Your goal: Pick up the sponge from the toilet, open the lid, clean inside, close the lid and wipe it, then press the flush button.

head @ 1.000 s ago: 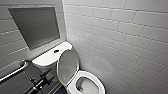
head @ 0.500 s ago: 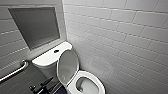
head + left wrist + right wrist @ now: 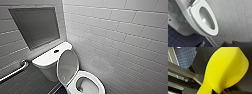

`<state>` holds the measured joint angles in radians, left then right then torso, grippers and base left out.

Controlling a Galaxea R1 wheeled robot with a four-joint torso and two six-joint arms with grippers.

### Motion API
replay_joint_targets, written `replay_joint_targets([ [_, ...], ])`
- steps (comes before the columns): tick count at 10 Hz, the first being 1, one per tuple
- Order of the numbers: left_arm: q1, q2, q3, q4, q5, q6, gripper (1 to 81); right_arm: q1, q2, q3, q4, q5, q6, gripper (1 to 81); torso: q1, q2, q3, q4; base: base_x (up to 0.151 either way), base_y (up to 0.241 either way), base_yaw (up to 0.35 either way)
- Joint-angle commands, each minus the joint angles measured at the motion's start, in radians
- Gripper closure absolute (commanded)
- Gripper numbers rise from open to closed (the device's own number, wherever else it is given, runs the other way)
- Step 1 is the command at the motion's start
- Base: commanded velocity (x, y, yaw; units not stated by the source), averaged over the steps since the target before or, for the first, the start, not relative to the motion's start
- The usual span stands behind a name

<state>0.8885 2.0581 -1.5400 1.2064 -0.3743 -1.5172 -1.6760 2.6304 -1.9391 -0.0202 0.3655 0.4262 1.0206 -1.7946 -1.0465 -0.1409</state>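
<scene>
Sponge [image 3: 226, 68] pinched by one end in the right claw [image 3: 218, 91], closed on it tightly enough to bow the yellow foam; gripped so, most likely, to leave the broad free end clear for scrubbing; seen against dark robot parts and a patch of blue tiled floor [image 3: 185, 58], with no telling how near the bowl. Left claw: wide open. Beyond that, toilet [image 3: 47, 62] tucked into the corner against the white tiled wall [image 3: 125, 37]; lid [image 3: 67, 65] already up, stood in front of the tank, leaving the bowl [image 3: 86, 86] open for cleaning; seat [image 3: 205, 21] down on the rim; by these signs, probably at the cleaning-inside step, with closing, wiping and flushing not yet done. Flush button [image 3: 56, 51] small and dark on the flat tank cover, nothing touching it, well apart from the bowl. Further out, grab bar [image 3: 15, 71] along the side wall and a grey recess [image 3: 35, 25] above the tank.
</scene>
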Motion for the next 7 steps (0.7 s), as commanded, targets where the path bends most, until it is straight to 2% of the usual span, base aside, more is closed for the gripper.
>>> replay_joint_targets([
  [1, 0.094, -0.025, 0.070, 0.333, 0.418, -0.034, 1.0, 0.014, -0.024, 0.045, -0.063, -0.054, -0.009, 81.1, 0.000, 0.000, 0.000, 0.000, 0.000, 0.000, 0.000],
  [2, 0.144, -0.015, 0.070, 0.390, 0.459, -0.032, 1.0, 0.017, -0.021, 0.043, -0.063, -0.054, -0.009, 81.1, 0.000, 0.000, 0.000, 0.000, 0.000, 0.000, 0.000],
  [4, 0.229, 0.054, 0.069, 0.427, 0.694, -0.024, 1.0, 0.021, -0.013, 0.031, -0.061, -0.053, -0.009, 81.1, 0.000, 0.000, 0.000, 0.000, 0.000, 0.000, 0.000],
  [5, 0.266, 0.095, 0.069, 0.427, 0.766, -0.021, 1.0, 0.024, -0.010, 0.030, -0.063, -0.053, -0.009, 81.1, 0.000, 0.000, 0.001, 0.000, 0.000, 0.000, 0.000],
  [7, 0.315, 0.113, 0.070, 0.429, 0.761, -0.020, 1.0, 0.024, -0.002, 0.025, -0.061, -0.053, -0.009, 81.1, 0.000, 0.000, 0.001, 0.000, 0.000, 0.000, 0.000],
])
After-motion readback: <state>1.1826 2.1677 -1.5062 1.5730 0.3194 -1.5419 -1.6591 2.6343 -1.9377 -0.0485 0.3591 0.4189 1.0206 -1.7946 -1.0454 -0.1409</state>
